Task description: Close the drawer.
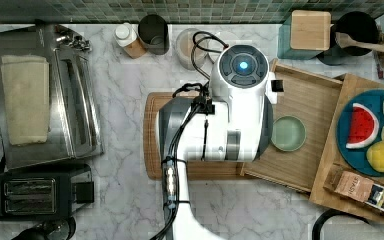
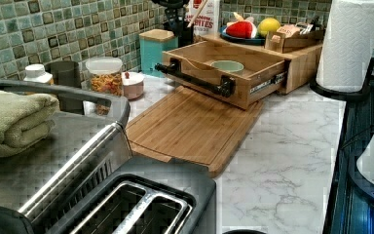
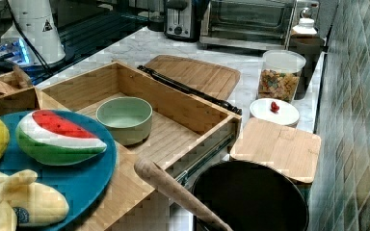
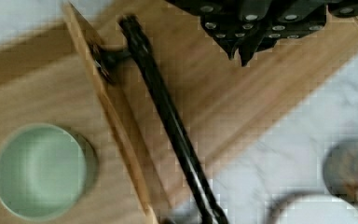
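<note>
The drawer (image 1: 310, 115) (image 2: 253, 61) (image 3: 173, 134) stands pulled out from its wooden cabinet, its light-wood bottom (image 4: 37, 93) holding a pale green bowl (image 1: 288, 133) (image 2: 227, 66) (image 3: 124, 118) (image 4: 39, 170). A long black bar handle (image 2: 195, 78) (image 3: 188, 89) (image 4: 168, 112) runs along the drawer front. In the top view, the white arm (image 1: 235, 110) hangs over the drawer's front edge and hides it. In the wrist view my gripper (image 4: 241, 55) looks shut and empty. It hovers over the cutting board (image 4: 242, 102) just outside the handle, apart from it.
The flat wooden cutting board (image 1: 152, 140) (image 2: 190, 126) lies on the marble counter right in front of the drawer. A blue plate of toy fruit (image 1: 370, 130) sits on the cabinet top. Jars (image 2: 104, 78), a toaster oven (image 1: 45, 95), a toaster (image 1: 40, 192) and a paper towel roll (image 2: 348, 44) stand around.
</note>
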Motion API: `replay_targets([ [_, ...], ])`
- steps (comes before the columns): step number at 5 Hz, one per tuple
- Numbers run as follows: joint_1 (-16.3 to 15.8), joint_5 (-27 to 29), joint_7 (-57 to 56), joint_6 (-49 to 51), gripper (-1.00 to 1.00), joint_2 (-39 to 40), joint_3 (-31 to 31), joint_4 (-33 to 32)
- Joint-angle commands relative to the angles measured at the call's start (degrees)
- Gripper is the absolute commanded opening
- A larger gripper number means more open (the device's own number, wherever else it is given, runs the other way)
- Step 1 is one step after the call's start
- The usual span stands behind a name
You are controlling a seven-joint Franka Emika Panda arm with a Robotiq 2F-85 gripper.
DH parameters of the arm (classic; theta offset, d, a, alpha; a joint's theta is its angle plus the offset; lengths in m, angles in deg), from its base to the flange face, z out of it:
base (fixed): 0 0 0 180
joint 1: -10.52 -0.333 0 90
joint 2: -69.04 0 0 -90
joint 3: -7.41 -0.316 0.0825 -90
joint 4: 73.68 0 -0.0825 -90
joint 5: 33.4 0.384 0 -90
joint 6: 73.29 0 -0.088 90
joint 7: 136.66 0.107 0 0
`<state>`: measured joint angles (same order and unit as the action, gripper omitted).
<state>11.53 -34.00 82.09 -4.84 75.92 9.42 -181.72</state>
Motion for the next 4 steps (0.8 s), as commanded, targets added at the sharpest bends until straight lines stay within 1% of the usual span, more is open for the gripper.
replay_targets([
  [1,-1.47,-1.59,-9.3,-6.42,-1.0,7.99,-2.2,5.27],
  [2,-1.74,-0.69,-11.63,-8.2,-1.0,10.9,-2.19,6.95],
  [3,-3.99,-7.02,-9.15,-14.59,-1.0,11.29,-1.62,4.23],
  [4,-4.08,-7.91,-9.57,-13.21,-1.0,14.37,-1.81,7.02],
])
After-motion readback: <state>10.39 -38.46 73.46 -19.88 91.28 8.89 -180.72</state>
